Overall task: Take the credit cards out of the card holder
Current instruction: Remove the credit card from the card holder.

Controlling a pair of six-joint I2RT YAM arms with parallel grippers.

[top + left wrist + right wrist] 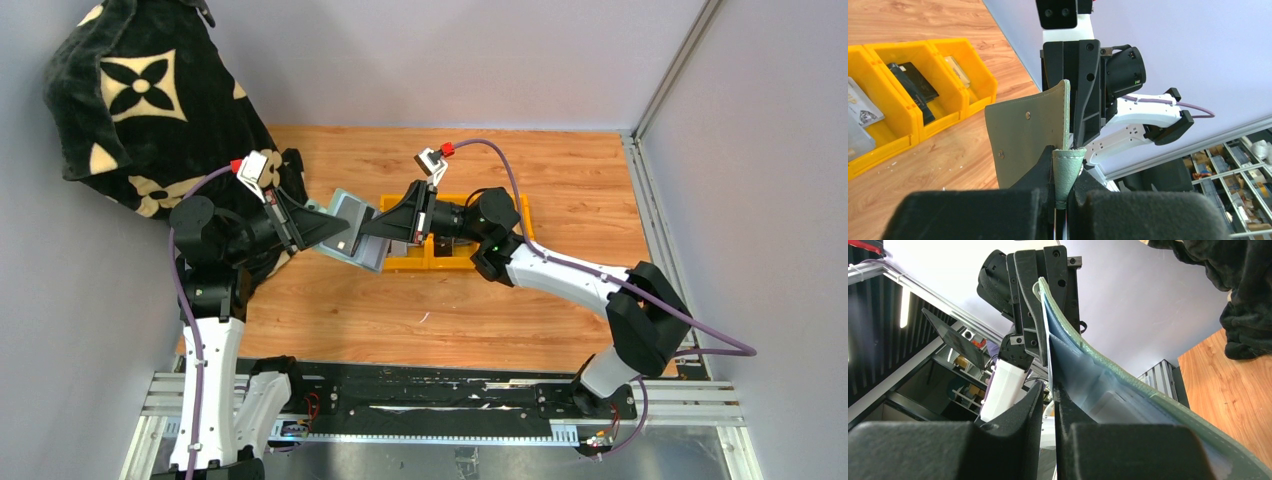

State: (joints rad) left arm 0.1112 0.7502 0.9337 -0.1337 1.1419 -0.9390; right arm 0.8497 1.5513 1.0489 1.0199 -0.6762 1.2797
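Pale and blurred behind the clear sleeve (pixel 1083 375), a whitish rectangle (pixel 1110 402) may be a card, but I cannot tell for sure. The card holder (pixel 1023 145), sage green with two small studs, hangs open above the table (pixel 400 310) between both arms. The left gripper (pixel 1062 200) is clamped on its stitched edge, and the right gripper (pixel 1048 405) pinches the sleeve side. In the yellow bins (pixel 975 87) lie a black wallet (pixel 913 87) and grey packets (pixel 860 112), partly cut off.
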